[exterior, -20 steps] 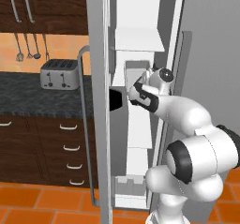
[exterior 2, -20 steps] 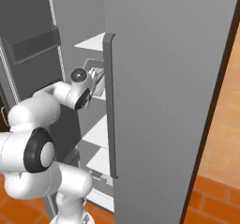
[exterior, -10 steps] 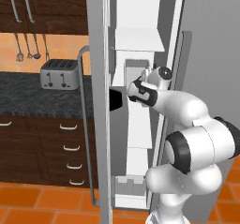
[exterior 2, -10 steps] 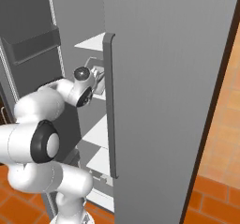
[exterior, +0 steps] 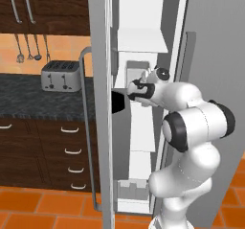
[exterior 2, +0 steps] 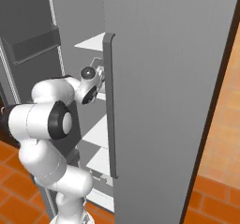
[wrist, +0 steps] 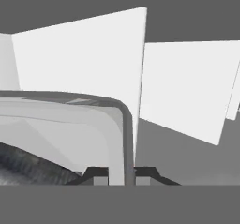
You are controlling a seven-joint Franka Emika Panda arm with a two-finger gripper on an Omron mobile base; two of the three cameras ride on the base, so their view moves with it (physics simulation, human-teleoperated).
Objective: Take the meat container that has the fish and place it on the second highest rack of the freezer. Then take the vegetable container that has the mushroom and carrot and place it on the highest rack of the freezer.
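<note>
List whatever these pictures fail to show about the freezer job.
- Slender silvery-grey fish: hand view, cut off by the bottom edge; just a dark grey strip.
- Pale grey rounded-rim container: hand view, cropped; the shut claw pinches its wall.
- Claw in the left base view: too small to read its grip.
- White freezer shelves: right base view, mostly behind the grey door.

No text, label, brand, number or sign can be read on anything here.
</note>
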